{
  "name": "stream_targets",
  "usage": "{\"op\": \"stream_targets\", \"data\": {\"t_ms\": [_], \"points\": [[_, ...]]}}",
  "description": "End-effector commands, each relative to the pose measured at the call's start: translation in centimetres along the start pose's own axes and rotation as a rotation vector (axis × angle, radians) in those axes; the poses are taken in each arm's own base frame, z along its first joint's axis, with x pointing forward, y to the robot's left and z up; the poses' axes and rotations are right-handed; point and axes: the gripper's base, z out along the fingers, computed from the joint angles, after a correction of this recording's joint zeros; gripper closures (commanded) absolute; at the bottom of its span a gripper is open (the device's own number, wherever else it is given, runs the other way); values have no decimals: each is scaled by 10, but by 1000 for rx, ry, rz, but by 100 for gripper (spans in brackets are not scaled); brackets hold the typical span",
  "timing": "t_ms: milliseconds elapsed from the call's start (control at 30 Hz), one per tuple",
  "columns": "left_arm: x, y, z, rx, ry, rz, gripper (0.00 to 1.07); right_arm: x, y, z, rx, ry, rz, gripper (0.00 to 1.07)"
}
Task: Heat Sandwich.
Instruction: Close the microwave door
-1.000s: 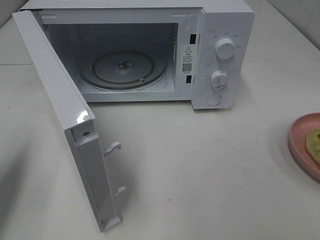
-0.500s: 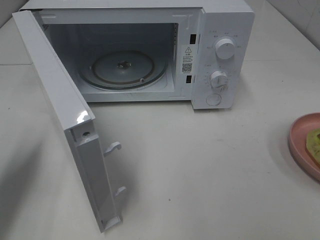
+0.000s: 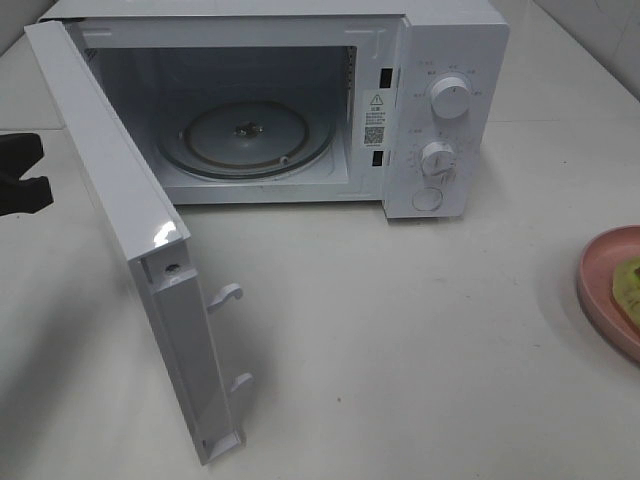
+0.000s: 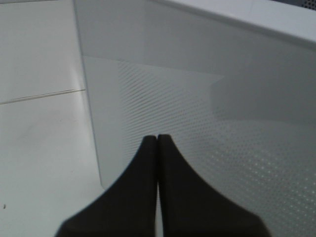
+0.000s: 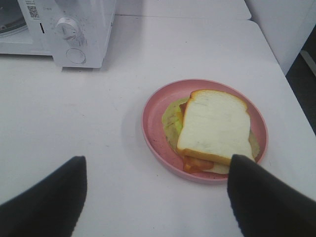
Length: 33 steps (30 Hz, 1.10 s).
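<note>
One white table (image 3: 400, 330) | tiled wall, probably | microwave (image 3: 300, 100) door open

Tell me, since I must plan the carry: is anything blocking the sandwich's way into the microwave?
Nothing visible does. The microwave door stands wide open, the turntable is bare, and only bare tabletop lies between the sandwich on its pink plate and the oven.

From high in front we look down on the open microwave (image 3: 270, 100). Our left wrist view presses close to its door (image 4: 207, 113); our right wrist view looks down at the pink plate (image 5: 153, 128), microwave behind.
</note>
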Motion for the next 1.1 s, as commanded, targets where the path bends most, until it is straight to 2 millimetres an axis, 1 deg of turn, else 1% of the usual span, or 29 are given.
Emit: {"op": "stream_targets", "data": {"t_ms": [33, 67, 133, 200, 233, 367, 433, 500, 533, 600, 633, 667, 767, 800, 867, 967, 1033, 1100], "points": [[-2, -3, 10, 45, -24, -19, 107, 2, 0, -3, 5, -36, 11, 32], [-2, -3, 10, 45, -24, -19, 107, 2, 0, -3, 5, -36, 11, 32], [-1, -8, 17, 68, -22, -16, 107, 2, 0, -3, 5, -36, 11, 32], [-3, -19, 27, 108, -25, 4, 107, 2, 0, -3, 5, -36, 11, 32], [-3, -19, 27, 108, -25, 4, 107, 2, 0, -3, 5, -36, 11, 32], [-8, -34, 40, 130, -43, 19, 107, 2, 0, -3, 5, -36, 11, 32], [-8, -37, 42, 133, -44, 18, 107, 2, 0, -3, 5, -36, 11, 32], [-8, -44, 51, 144, -44, 7, 107, 2, 0, -3, 5, -36, 11, 32], [-8, -44, 51, 144, -44, 7, 107, 2, 0, -3, 5, -36, 11, 32], [-9, -49, 57, 155, -47, 2, 107, 2, 0, -3, 5, -36, 11, 32], [-9, -56, 64, 163, -40, 2, 107, 2, 0, -3, 5, -36, 11, 32], [-9, -56, 64, 163, -40, 2, 107, 2, 0, -3, 5, -36, 11, 32], [-9, -66, 72, 180, -33, 15, 107, 2, 0, -3, 5, -36, 11, 32], [-9, -74, 78, 197, -36, 18, 107, 2, 0, -3, 5, -36, 11, 32], [-9, -78, 81, 205, -37, 16, 107, 2, 0, -3, 5, -36, 11, 32], [-10, -90, 91, 228, -43, 12, 107, 2, 0, -3, 5, -36, 11, 32], [-9, -91, 94, 228, -37, 11, 107, 2, 0, -3, 5, -36, 11, 32], [-11, -99, 102, 240, -24, 15, 107, 2, 0, -3, 5, -36, 13, 32]]}}
